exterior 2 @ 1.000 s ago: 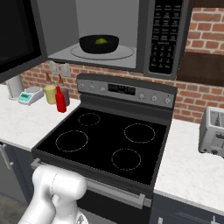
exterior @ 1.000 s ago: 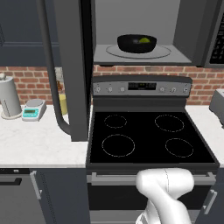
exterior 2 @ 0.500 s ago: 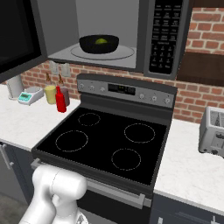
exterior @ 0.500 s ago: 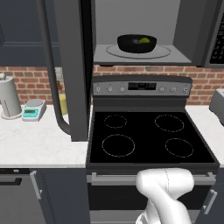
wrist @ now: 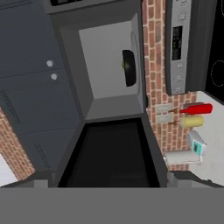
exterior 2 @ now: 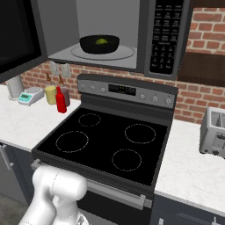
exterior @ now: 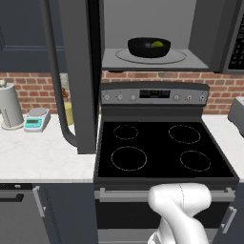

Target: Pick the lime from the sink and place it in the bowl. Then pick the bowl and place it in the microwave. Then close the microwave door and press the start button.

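Note:
The microwave [exterior: 157, 19] [exterior 2: 105, 17] hangs above the stove with its cavity exposed. On its glass turntable sits the glossy black bowl [exterior: 148, 47] [exterior 2: 99, 44] [wrist: 129, 68], and the yellow-green lime [exterior: 158, 44] [exterior 2: 102, 41] lies inside it. The microwave door [exterior: 81, 71] [exterior 2: 17, 35] [wrist: 109, 153] is swung fully open to the left, its curved bar handle [exterior: 55, 71] facing out. The button panel [exterior 2: 165, 35] is on the right. In the hand view my gripper [wrist: 109, 181] is open and empty, facing the door's window from a distance. The sink is out of view.
A black four-burner stove [exterior: 162, 147] [exterior 2: 105, 140] lies under the microwave. Left of it on the white counter stand a red bottle [exterior 2: 60, 101], a yellow bottle [exterior 2: 50, 94], a small scale [exterior: 37, 119] and a paper-towel roll [exterior: 9, 105]. A toaster [exterior 2: 213, 132] stands on the right.

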Robot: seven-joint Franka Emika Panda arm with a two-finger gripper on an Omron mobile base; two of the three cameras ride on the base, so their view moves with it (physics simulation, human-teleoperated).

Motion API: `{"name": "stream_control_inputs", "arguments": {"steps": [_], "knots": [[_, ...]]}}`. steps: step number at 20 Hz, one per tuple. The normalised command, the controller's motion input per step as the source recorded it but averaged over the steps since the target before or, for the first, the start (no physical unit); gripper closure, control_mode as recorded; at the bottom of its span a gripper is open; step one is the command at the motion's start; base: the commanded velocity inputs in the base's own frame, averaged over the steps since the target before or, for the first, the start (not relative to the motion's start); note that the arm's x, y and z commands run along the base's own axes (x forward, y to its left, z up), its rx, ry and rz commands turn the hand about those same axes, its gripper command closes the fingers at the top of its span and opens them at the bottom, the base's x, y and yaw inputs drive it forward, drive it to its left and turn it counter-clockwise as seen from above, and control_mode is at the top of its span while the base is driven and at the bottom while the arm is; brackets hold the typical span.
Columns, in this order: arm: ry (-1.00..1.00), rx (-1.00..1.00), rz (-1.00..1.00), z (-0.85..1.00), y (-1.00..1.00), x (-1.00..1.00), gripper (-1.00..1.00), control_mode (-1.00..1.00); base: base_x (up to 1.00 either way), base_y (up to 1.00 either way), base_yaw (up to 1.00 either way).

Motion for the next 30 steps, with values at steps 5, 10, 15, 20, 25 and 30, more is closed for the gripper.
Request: {"name": "stream_control_inputs", "arguments": {"steps": [5,10,15,20,25,30], "knots": [[0.00,0.00,0.02,0.00,0.40,-0.30,-1.00,-1.00,0.00,0.00,0.00],[0.00,0.00,0.03,0.00,0.40,-0.10,-1.00,-1.00,0.00,0.00,0.00],[0.00,0.00,0.03,-0.01,0.55,0.00,-1.00,-1.00,0.00,0.00,0.00],[0.00,0.00,0.01,0.00,0.65,0.00,-1.00,-1.00,0.00,0.00,0.00],[0.00,0.00,0.00,0.00,0.43,0.34,-1.00,-1.00,0.00,0.00,0.00],[0.00,0.00,0.00,-0.11,0.35,0.48,-1.00,-1.00,0.00,0.00,0.00]]}}
